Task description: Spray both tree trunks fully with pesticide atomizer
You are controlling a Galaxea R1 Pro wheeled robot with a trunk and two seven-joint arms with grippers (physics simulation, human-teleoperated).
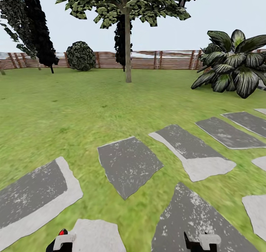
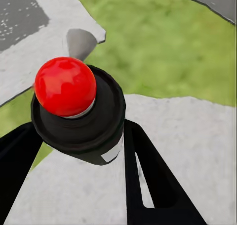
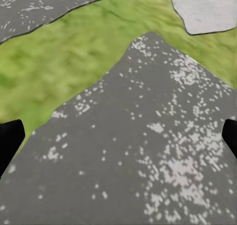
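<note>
Red-tipped pesticide atomizer point(image 2: 79, 111) clamped in left gripper point(image 2: 74, 151), low at near left over pale stepping stone point(image 2: 187, 136). Right gripper point(image 3: 118, 136) spread wide, empty, above dark stone. Pickup done; approach step in hand. Next: drive across lawn point(image 1: 66, 108) to tree trunk point(image 1: 128, 48), far centre. Several trees in view, seven-odd stones, one fence point(image 1: 147, 60).

Bright, even daylight; slightly blurred renders
</note>
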